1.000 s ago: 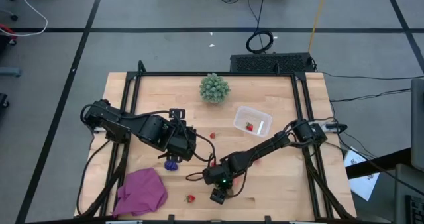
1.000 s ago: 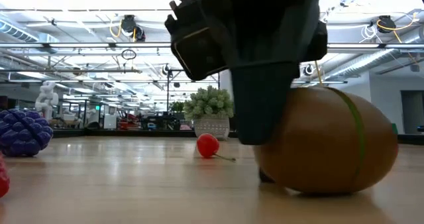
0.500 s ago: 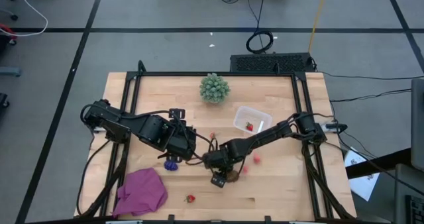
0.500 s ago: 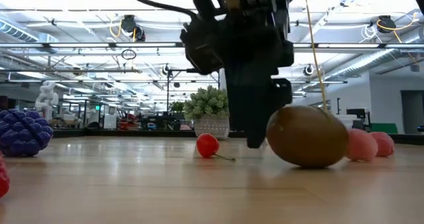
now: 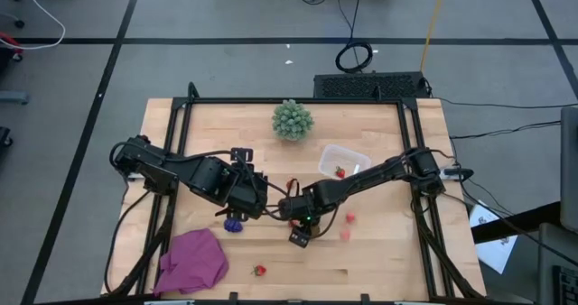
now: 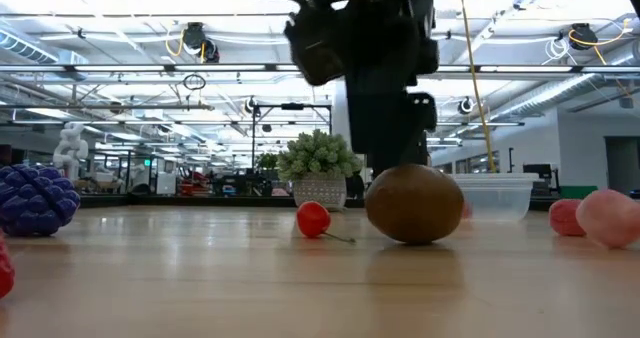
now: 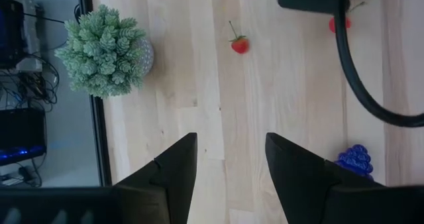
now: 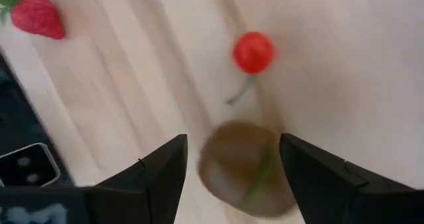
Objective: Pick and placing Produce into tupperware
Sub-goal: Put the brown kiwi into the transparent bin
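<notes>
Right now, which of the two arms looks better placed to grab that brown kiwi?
The right one. Its tool hangs open directly over the kiwi, one finger on each side. The left tool, also open, points down at bare table, with no kiwi between its fingers.

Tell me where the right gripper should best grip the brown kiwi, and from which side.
Probably from straight above, fingers across the short middle of the kiwi. It lies on its side on bare table, an oval narrowest there, and the open right gripper already straddles it. The cherry sits apart.
</notes>
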`<state>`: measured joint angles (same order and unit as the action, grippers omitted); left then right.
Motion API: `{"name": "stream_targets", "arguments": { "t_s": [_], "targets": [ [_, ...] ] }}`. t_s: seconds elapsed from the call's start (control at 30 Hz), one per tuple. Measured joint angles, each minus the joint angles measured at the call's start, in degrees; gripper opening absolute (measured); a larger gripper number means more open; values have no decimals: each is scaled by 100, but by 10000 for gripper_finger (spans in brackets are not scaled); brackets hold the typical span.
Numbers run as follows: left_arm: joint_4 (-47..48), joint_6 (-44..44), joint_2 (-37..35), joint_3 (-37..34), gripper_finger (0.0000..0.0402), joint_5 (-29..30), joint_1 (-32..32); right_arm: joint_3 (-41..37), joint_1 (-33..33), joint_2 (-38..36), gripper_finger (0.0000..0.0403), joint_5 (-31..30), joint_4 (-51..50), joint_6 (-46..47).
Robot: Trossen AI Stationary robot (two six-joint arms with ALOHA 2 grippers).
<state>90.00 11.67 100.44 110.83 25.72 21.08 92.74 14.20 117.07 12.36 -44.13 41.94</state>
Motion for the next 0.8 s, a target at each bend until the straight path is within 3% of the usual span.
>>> {"name": "stream_targets", "arguments": {
  "t_s": [0.33, 0.57, 0.8],
  "targets": [
    [0, -89, 0, 1, 184, 28, -2, 10, 44, -530, 233, -653, -477, -416],
    [2, -89, 0, -1, 184, 30, -1, 10, 211, -659, 233, -658, -1133, -1527],
    [-241, 46, 0, 2, 184, 175, -19, 10, 280, -659, 233, -675, -1927, -3209]
  ]
}}
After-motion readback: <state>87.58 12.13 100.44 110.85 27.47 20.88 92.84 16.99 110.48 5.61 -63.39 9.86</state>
